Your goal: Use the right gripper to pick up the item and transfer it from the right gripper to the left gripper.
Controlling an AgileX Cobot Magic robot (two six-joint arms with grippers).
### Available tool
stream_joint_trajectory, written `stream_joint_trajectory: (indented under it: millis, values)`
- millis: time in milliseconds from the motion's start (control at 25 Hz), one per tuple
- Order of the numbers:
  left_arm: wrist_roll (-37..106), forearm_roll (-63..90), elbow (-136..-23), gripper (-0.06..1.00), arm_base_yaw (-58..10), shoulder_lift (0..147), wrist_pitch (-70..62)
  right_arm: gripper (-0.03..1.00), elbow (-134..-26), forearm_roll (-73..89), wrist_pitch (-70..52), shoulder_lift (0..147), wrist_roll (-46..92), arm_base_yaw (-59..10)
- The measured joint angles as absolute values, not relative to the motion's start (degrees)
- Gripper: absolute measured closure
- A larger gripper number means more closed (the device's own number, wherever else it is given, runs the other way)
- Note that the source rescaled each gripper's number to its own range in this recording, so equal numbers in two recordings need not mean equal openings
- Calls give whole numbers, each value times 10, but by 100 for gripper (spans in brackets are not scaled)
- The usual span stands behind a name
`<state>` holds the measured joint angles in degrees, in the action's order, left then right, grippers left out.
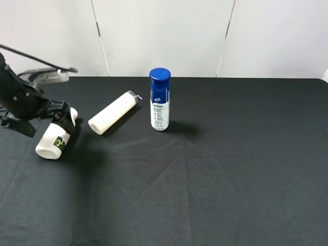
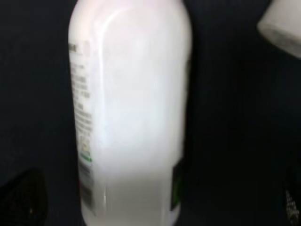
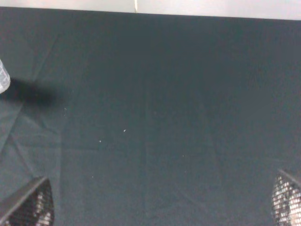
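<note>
The item, a small white bottle with a green-and-black label, lies tilted on the black cloth at the far left, its cap pointing back. My left gripper is over its cap end. In the left wrist view the bottle fills the space between the fingertips, with dark gaps on both sides, so the jaws stand open around it. My right gripper is out of the exterior view. Its wrist view shows it open and empty over bare cloth.
A plain cream-white tube lies next to the item, and its end also shows in the left wrist view. A tall blue-capped bottle stands upright at centre back. Its edge also shows in the right wrist view. The table is covered in black cloth.
</note>
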<state>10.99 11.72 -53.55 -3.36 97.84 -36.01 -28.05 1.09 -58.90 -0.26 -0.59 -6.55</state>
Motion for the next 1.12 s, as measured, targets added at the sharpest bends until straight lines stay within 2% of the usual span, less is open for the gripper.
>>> stream_joint_trajectory:
  millis: [200, 640, 1120]
  values:
    - [104, 113, -563, -5, -34, 923, -398, -3, -281, 11, -589, -3, -6, -66]
    - [11, 0, -594, -5, -34, 743, -509, -3, -281, 11, -589, -3, -6, -66]
    - [-6, 0, -594, -5, -34, 527, -619, -3, -281, 11, -589, -3, -6, -66]
